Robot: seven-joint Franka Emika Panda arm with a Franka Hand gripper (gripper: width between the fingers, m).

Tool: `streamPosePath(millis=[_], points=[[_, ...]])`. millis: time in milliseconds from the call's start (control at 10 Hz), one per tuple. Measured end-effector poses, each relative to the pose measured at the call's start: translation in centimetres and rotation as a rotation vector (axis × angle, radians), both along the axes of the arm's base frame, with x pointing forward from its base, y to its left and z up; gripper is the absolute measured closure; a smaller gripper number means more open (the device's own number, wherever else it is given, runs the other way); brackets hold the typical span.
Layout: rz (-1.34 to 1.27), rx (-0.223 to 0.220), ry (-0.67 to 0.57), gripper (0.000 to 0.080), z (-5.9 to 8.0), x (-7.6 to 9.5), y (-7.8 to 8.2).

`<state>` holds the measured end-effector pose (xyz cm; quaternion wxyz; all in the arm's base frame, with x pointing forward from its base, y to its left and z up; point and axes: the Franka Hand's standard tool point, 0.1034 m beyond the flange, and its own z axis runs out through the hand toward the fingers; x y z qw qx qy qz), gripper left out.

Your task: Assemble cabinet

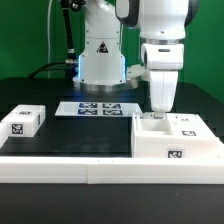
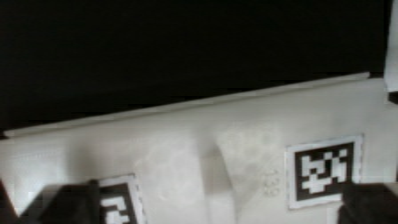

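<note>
The cabinet (image 1: 176,138) is a large white hollow box at the exterior view's right, with a tag on its front face. My gripper (image 1: 160,111) hangs straight down over its left part, with the fingertips at or just inside the top opening. In the wrist view the cabinet's white surface (image 2: 214,150) with two tags fills the lower half. My dark fingers (image 2: 57,206) show only at the two lower corners, wide apart, with the white surface between them. The gripper (image 2: 214,216) looks open and grips nothing I can see.
A small white tagged box (image 1: 22,121) sits at the exterior view's left. The marker board (image 1: 97,108) lies flat in front of the robot base (image 1: 100,60). A low white ledge (image 1: 90,166) runs along the front of the black table.
</note>
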<state>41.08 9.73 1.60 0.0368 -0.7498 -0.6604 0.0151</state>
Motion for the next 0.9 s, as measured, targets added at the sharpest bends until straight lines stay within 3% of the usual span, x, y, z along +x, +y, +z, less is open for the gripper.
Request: streamPosePath(millis=[100, 200, 300, 400, 500, 900], points=[[0.000, 0.000, 0.002, 0.0276, -0.10, -0.07, 0.00], [0.000, 0.000, 0.003, 0.0411, -0.14, -0.11, 0.00], [-0.001, 0.000, 0.005, 0.0594, -0.21, -0.15, -0.04], [-0.002, 0.000, 0.007, 0.0594, -0.27, -0.19, -0.08], [-0.002, 0.001, 0.003, 0.0720, -0.19, -0.08, -0.06], [-0.002, 0.001, 0.001, 0.0731, -0.13, 0.00, -0.06]])
